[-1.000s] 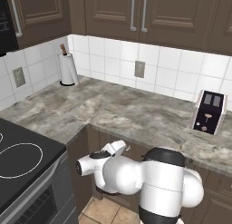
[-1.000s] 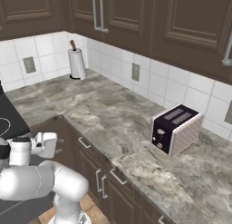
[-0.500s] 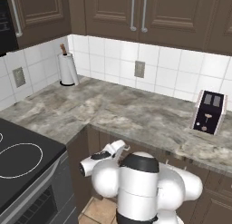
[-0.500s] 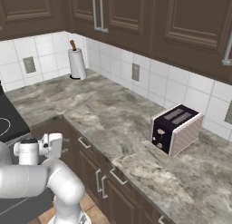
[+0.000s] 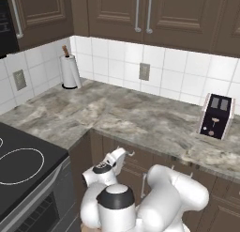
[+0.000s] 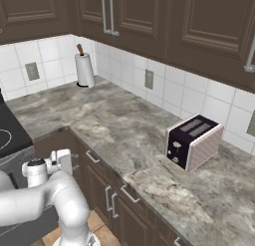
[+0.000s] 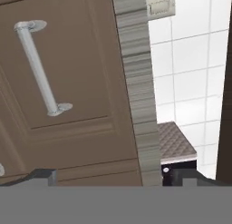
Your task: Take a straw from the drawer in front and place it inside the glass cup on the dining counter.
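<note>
The drawer (image 7: 68, 82) above the fingers (image 7: 43, 175) is dark brown wood, matt, with a smooth silver metal handle (image 7: 38, 66). The bench (image 5: 140, 118) is veined grey marble, slightly glossy. The wall tiles (image 5: 178, 71) are white and smooth. The toaster (image 6: 194, 140) has a quilted side.

I am looking through the left base view from behind the arm's left, facing forward and down over the worktop (image 5: 117, 118) toward the tiled wall. The right base view is looking at that same worktop (image 6: 124, 135) from behind the arm's right, angled leftward along it. Both are sharing the toaster (image 5: 214, 116) (image 6: 194, 140), the paper towel roll (image 5: 70, 71) (image 6: 84, 69) and a wall outlet (image 5: 144, 71) (image 6: 148, 79). The hand view is rolled sideways and sitting close against the drawer (image 7: 68, 82), its handle (image 7: 40, 69) running steeply, with the toaster (image 7: 174, 143) beyond the worktop's edge.
</note>
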